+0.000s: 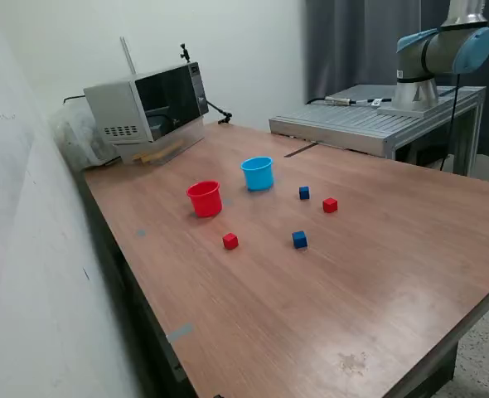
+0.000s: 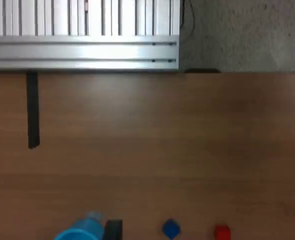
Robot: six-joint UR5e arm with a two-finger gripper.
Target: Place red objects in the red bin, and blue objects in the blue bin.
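On the wooden table in the exterior view stand the red bin and, behind it, the blue bin, both upright. One red cube and one blue cube lie in front of them. Another blue cube and another red cube lie toward the exterior view's right. The wrist view catches the blue bin's rim, a blue cube and a red cube at its edge. Only two dark fingertips of my gripper show, far apart and holding nothing.
A microwave sits at the table's far corner. A ribbed aluminium platform carrying the arm's base borders the table's far side. A black strip lies on the wood near that platform. A wall runs along the exterior view's left.
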